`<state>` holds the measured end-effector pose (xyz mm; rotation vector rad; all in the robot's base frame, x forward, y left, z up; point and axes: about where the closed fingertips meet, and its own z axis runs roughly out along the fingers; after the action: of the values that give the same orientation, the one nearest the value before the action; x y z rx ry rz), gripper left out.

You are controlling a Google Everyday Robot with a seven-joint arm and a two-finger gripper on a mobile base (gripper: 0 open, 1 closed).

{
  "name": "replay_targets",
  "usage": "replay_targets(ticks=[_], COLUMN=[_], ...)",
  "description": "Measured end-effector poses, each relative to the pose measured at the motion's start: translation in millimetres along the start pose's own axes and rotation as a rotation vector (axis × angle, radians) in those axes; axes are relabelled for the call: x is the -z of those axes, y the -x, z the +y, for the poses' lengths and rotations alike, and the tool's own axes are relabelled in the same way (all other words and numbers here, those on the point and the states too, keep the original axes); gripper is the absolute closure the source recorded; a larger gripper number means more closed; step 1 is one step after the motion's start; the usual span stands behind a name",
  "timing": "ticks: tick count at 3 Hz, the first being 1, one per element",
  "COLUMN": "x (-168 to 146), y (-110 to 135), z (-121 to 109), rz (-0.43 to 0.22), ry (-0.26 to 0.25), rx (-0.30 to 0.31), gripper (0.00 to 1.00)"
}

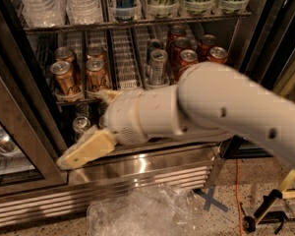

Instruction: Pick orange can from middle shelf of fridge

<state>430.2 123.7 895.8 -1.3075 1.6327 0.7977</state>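
Observation:
Four orange cans stand in two lanes at the left of the middle shelf (124,53), the front pair being one orange can (64,77) and another (96,74). My gripper (86,127) is low at the left of the open fridge (137,178), just below and in front of those cans. Its fingers are spread apart with nothing between them: the lower cream finger (86,151) points down-left over the bottom sill, and the upper fingertip (108,95) sits right by the front right orange can. My white arm hides the shelf's right front.
A tall silver can (158,65) and several red cans (188,58) stand right of the orange ones. Silver cans (81,124) sit on the lower shelf behind my gripper. A glass door (14,146) is at the left. Crumpled clear plastic (137,215) lies on the floor.

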Motion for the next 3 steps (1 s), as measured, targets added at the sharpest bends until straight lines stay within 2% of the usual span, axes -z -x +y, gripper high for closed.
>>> replay_targets(ticks=[1,2,3], x=[-56,-89,-107], y=[-17,-29,-18], z=[45,56,61], rz=[-0.063,-0.157,-0.208], ry=[0.031,0.014,0.018], rx=[-0.103,-0.185,-0.172], gripper=[0.00,0.00,0.00])
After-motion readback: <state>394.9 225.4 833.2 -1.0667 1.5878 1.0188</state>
